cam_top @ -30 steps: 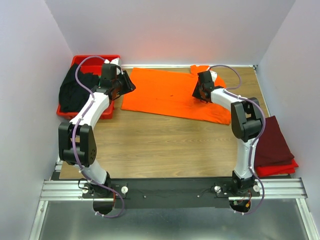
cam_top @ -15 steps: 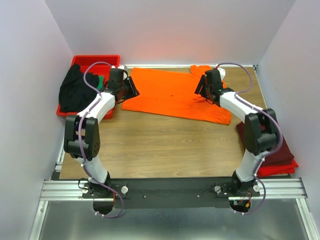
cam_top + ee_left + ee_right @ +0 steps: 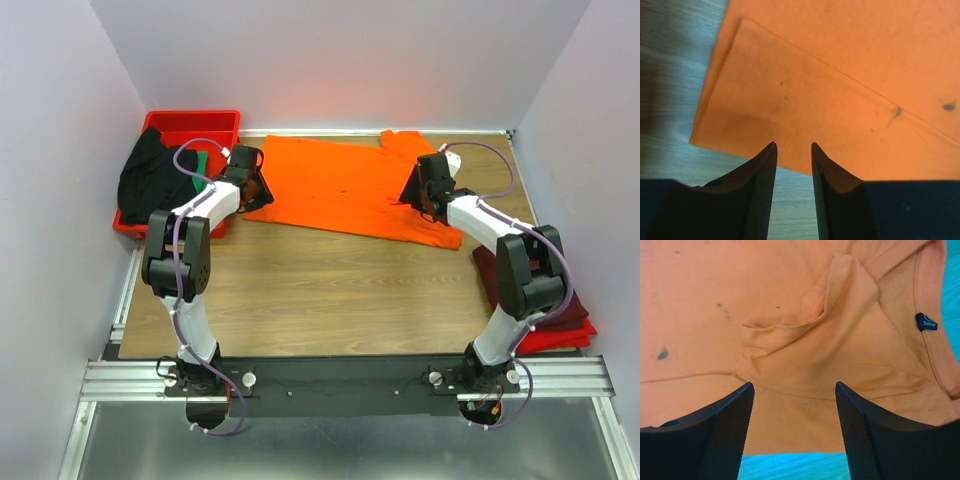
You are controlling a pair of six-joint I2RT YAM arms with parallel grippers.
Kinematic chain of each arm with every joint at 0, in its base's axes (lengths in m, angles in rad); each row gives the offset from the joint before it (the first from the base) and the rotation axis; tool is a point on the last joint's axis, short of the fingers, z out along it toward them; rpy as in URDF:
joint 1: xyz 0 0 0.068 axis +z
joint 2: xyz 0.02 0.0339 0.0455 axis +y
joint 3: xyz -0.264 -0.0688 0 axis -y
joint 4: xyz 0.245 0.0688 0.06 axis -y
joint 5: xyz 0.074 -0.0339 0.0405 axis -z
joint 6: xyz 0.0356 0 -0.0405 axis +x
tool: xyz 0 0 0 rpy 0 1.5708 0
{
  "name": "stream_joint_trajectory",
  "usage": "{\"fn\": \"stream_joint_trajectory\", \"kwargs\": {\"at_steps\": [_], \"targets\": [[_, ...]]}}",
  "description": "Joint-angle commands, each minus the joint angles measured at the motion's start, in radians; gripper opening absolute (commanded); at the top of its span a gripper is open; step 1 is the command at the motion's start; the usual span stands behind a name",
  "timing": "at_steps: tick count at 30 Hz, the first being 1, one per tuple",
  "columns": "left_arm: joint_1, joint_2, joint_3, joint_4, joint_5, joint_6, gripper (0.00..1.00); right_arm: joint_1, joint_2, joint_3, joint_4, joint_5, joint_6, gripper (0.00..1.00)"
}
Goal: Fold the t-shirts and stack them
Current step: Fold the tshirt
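The orange t-shirt (image 3: 345, 190) lies partly folded across the far middle of the wooden table (image 3: 330, 280), collar end to the right. There the right wrist view shows a small dark size label (image 3: 926, 322) and a puckered ridge of cloth by the sleeve. The left gripper (image 3: 252, 186) hangs over the shirt's near-left corner, jaws a little apart with nothing between them. The right gripper (image 3: 425, 186) is poised over the collar end, jaws wide and empty. The black t-shirt (image 3: 148, 182) and a glimpse of the green t-shirt (image 3: 203, 166) sit heaped in and over the red tray (image 3: 190, 122) at far left. A folded maroon t-shirt (image 3: 572, 300) rests at near right, on folded red cloth (image 3: 560, 338). The step in hand looks like folding the orange shirt, with neither end yet taken. Next, each gripper probably needs to drop onto the near edge, pinch one layer cleanly, and carry it over evenly; the pucker may want smoothing first.
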Motion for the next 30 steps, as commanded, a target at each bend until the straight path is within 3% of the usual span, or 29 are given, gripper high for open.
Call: {"fn": "stream_joint_trajectory", "kwargs": {"at_steps": [1,15,30], "targets": [[0.001,0.024,0.034,-0.028,-0.083,-0.021,0.41,-0.025,0.064,0.027,-0.014,0.002,0.013,0.72],[0.001,0.079,0.081,-0.049,-0.088,-0.01,0.4,-0.054,0.31,0.265,-0.031,-0.036,0.007,0.69],[0.001,0.085,0.081,-0.043,-0.072,-0.002,0.4,-0.054,0.405,0.36,-0.041,-0.11,0.036,0.68]]}}
